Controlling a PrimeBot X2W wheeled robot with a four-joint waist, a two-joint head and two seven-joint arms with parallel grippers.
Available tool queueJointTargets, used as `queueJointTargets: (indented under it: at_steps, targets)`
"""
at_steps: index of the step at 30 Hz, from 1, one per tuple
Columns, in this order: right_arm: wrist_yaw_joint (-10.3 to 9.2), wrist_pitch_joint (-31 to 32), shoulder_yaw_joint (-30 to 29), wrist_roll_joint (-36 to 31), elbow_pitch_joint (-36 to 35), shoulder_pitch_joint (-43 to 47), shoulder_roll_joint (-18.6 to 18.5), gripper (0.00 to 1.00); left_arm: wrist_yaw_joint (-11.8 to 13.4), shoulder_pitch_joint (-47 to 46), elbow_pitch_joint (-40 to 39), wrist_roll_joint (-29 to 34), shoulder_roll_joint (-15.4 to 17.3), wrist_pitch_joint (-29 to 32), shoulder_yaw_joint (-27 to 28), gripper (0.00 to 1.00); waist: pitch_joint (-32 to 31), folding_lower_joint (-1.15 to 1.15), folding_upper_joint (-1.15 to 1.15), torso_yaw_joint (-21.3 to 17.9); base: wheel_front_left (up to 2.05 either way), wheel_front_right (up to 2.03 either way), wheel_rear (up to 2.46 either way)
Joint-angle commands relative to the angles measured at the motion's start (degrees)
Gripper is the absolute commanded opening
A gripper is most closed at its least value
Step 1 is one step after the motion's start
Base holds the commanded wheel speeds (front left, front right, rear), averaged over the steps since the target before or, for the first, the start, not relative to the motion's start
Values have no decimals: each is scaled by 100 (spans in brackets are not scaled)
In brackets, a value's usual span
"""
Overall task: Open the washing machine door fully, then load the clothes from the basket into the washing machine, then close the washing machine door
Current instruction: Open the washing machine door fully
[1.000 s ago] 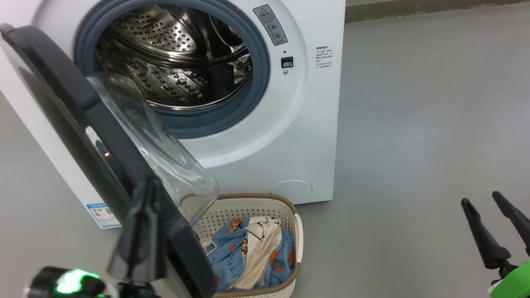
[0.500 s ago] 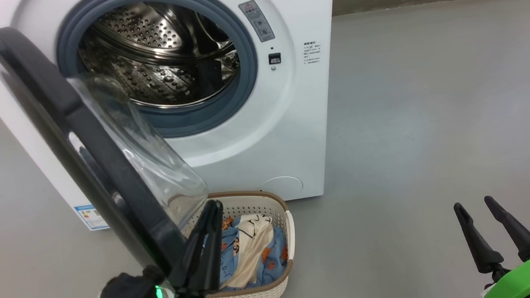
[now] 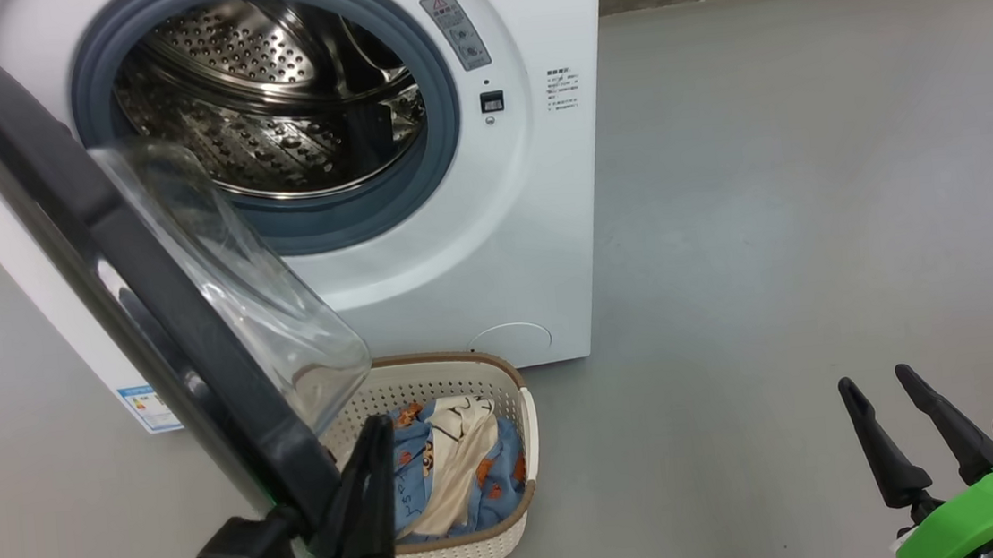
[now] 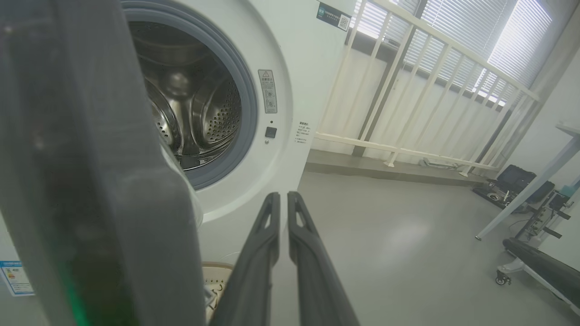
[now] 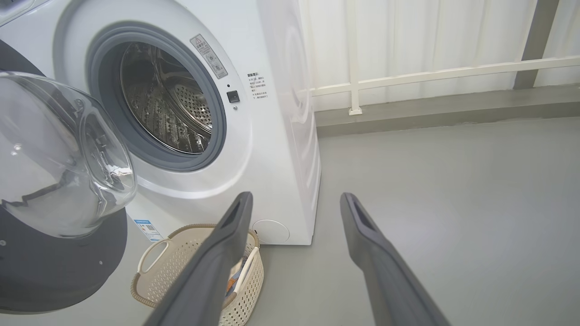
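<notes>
Noted washing machine door (image 3: 79, 235) standing partly open, glass bowl (image 3: 236, 284) overhanging basket (image 3: 483, 541) on floor (image 3: 772, 246) before washing machine (image 3: 492, 225); clothes (image 3: 494, 459) inside basket. Found left end effector (image 3: 375, 429) pressed together beside door's lower rim, right end effector (image 3: 874, 378) spread apart, well clear

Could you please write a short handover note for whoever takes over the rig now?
Left gripper: jaws shut, empty, beside the washing machine door, at its inner edge.
Right gripper: jaws open, empty, above the floor.
Door swung out over the basket; the clothes lie in the basket, none loaded yet.
Done: door opened, perhaps not fully.
Left: open it wider, load the clothes, close the door.
</notes>
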Motion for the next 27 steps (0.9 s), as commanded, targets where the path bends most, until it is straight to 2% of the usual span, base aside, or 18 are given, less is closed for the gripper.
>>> queueJointTargets:
  at_steps: [1, 13, 27]
  targets:
    - [32, -53, 96, 35, -94, -227, -121, 100, 61, -211, -51, -69, -29, -87, 245, 0, -2, 0, 0, 6, 0, 0, 0]
    - [32, -54, 249, 71, -47, -312, -120, 100, 211, -165, 142, -260, 99, -138, 568, 0, -13, 0, 0, 157, 0, 0, 0]
    - [32, -54, 201, 76, -47, -244, -24, 100, 358, 235, -318, -232, 437, 77, 649, 0, 18, 0, 0, 610, 0, 0, 0]
